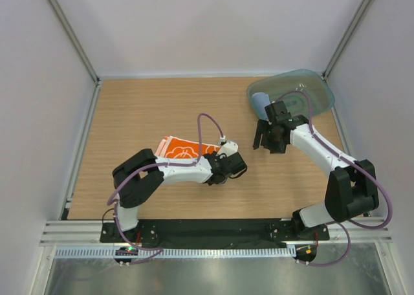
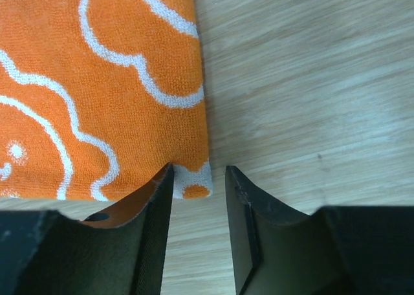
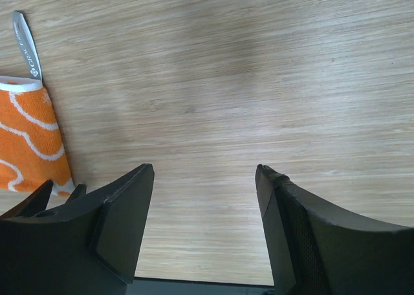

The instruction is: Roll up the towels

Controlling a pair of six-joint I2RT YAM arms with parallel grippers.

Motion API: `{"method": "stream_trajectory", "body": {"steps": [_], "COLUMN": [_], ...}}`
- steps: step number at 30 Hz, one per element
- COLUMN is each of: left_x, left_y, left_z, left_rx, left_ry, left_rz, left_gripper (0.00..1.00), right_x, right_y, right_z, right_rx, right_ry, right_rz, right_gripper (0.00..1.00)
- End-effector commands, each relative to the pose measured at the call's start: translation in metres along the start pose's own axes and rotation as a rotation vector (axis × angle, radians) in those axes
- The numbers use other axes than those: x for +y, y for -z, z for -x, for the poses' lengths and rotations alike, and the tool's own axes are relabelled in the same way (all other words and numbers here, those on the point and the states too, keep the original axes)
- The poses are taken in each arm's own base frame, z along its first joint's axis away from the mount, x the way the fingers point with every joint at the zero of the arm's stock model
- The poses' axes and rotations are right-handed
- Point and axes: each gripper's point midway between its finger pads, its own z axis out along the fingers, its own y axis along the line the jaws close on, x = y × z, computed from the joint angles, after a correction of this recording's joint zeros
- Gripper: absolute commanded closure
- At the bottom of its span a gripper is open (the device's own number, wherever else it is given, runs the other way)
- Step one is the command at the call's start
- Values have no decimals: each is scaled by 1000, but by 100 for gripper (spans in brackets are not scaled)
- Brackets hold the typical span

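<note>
**While left jaws straddled towel corner, right gripper hung spread near tray**

As seen from the top camera, with 12 o'clock at the far wall, the left gripper (image 2: 198, 169) sat nearest, just past table (image 1: 142, 114) centre toward 6 o'clock. Jaws were part-way apart, not pinching. In the wrist view the white-edged corner of the orange-print towel (image 2: 97, 81) lay in the gap, touching the left finger (image 2: 152, 230), with bare wood showing between it and the right finger. The rest of the cloth ran off toward 10 o'clock.

From above, that towel lay flat on the wood at roughly 9 o'clock of table centre, with layered edges fanned toward 10 o'clock. The left gripper met it at its 4 o'clock corner.

Further out, the right gripper (image 3: 204, 169) hung at about 2 o'clock of centre, jaws spread wide with only wood between them. Its wrist camera caught the orange-print towel at the 9 o'clock edge of frame, well apart from the fingers, with a grey tag (image 3: 26, 46) sticking out of its hem toward 12.

Farthest, the teal tray (image 1: 317, 91) sat in the 1 o'clock corner. The light blue towel (image 1: 261, 102) lay inside it at the 9 o'clock end, bundled compact; whether it was properly rolled I could not tell. The right gripper was just off the tray's 7 o'clock edge.
</note>
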Motion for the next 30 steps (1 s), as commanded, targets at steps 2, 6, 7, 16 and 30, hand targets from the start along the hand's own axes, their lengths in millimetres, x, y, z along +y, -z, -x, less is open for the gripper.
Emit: {"method": "stream_trajectory", "body": {"steps": [2, 6, 7, 16, 30], "left_x": [6, 12, 11, -10, -9], "left_y": [-16, -20, -19, 29, 54], "left_z": [-15, -23, -23, 10, 20], "left_rx": [16, 23, 21, -80, -126], "left_ry": [-5, -11, -9, 121, 191], "left_rz": [58, 70, 60, -236, -332], "left_gripper": [68, 92, 96, 100, 100], "right_x": [4, 26, 36, 97, 141], "right_y": [12, 12, 9, -2, -44], "right_z": [7, -4, -5, -29, -70], "right_rx": [-27, 24, 22, 114, 240], "right_ry": [8, 0, -3, -149, -143], "right_rz": [31, 166, 224, 595, 593], "right_gripper": [28, 28, 28, 24, 38]}}
